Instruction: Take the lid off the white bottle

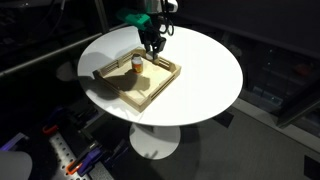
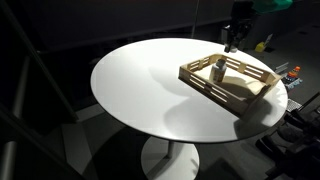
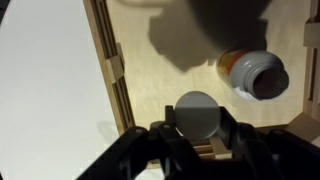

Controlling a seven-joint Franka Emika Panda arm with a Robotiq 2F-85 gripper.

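Note:
The white bottle [image 3: 255, 73] stands in the light wooden tray [image 3: 112, 70], orange-bodied with its dark mouth uncovered. The lid [image 3: 197, 113], a small round flat white cap, sits between my gripper's [image 3: 197, 128] fingers, which are shut on it, apart from the bottle and above the tray floor. In both exterior views the gripper [image 1: 153, 45] [image 2: 231, 40] hangs over the tray [image 1: 140, 85] [image 2: 228, 88], a little beside and above the bottle [image 1: 136, 63] [image 2: 217, 70]. The lid is too small to make out there.
The tray lies on a round white pedestal table [image 1: 200, 70] [image 2: 140, 80], near its edge. Dark surroundings ring the table, with clutter on the floor [image 1: 60, 150]. The tray's raised slatted walls surround the bottle.

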